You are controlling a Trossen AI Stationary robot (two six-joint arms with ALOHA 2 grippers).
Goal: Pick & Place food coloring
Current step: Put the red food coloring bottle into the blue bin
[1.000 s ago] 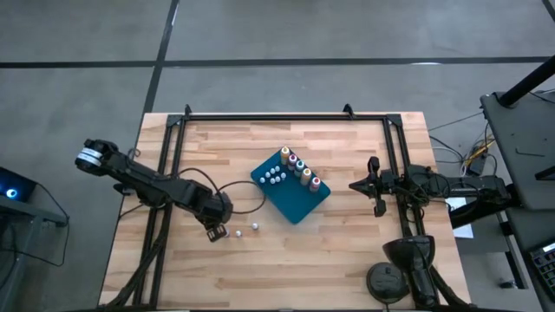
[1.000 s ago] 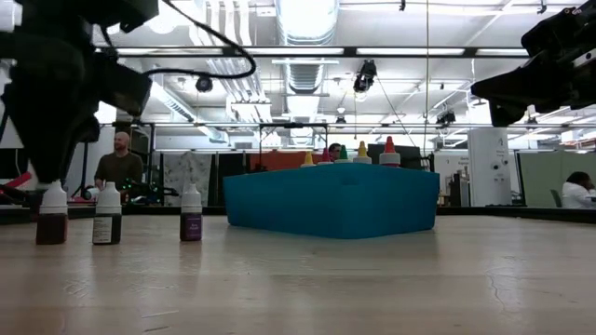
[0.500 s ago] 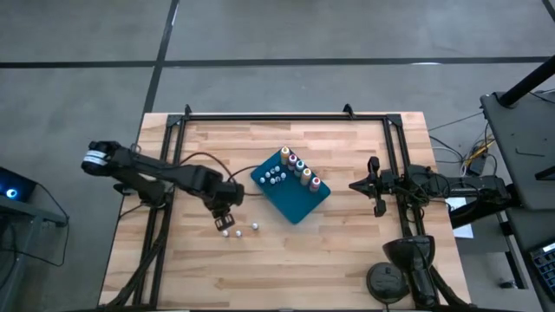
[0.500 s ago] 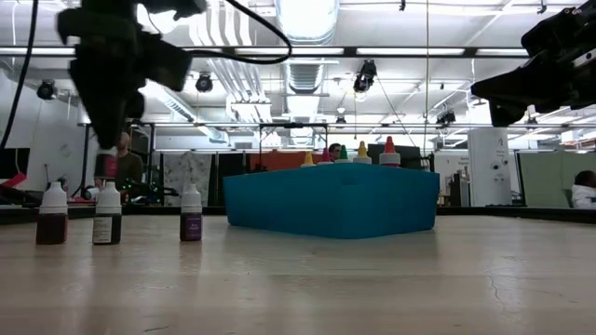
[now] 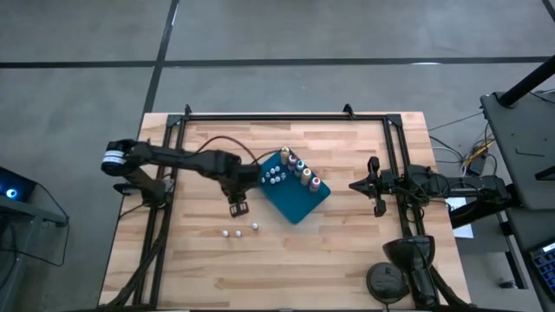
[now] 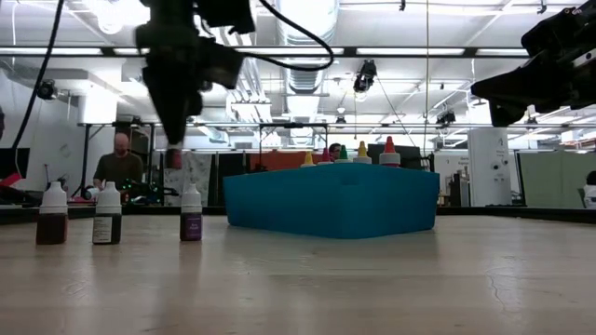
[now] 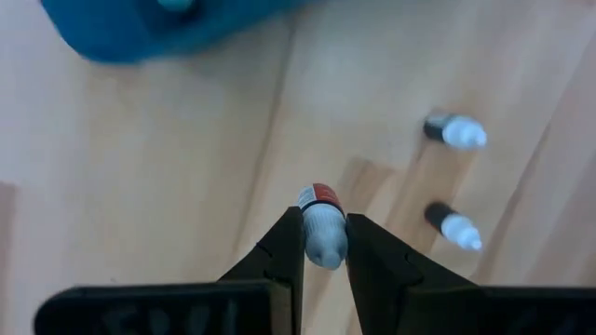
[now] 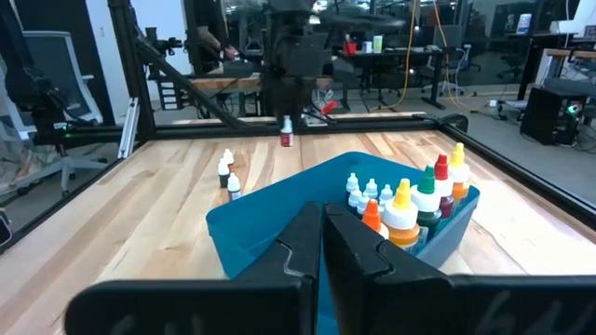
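Since the earlier frame, I have carried the left claw (image 5: 238,208) up off the desk (image 5: 347,251) and across toward the blue tray (image 5: 299,206); it now hangs just beside the tray's near corner. The left claw is clenched on one small white-capped bottle (image 7: 322,226) with a red label, held clear of the desk surface. The right claw (image 5: 374,185) waits well apart on the far side of the tray, fingers pressed together on nothing.

Hazards from here, as I judge them:
- The held bottle sits between the fingertips by its cap end only. A quick swing could let it pivot or slip out.
- The tray wall stands close to the claw. A low approach could strike the rim and shove the tray.
- The bottles in the tray stand close together. A careless descent could topple a neighbour.

Count:
- Loose bottles (image 6: 108,215) standing on the desk: three.
- Tall bottles (image 8: 424,200) with coloured tops in the tray: five.
- White-capped bottles (image 8: 372,194) in the tray: about six; the exact number I cannot tell.
- Bottle in the claw: one.
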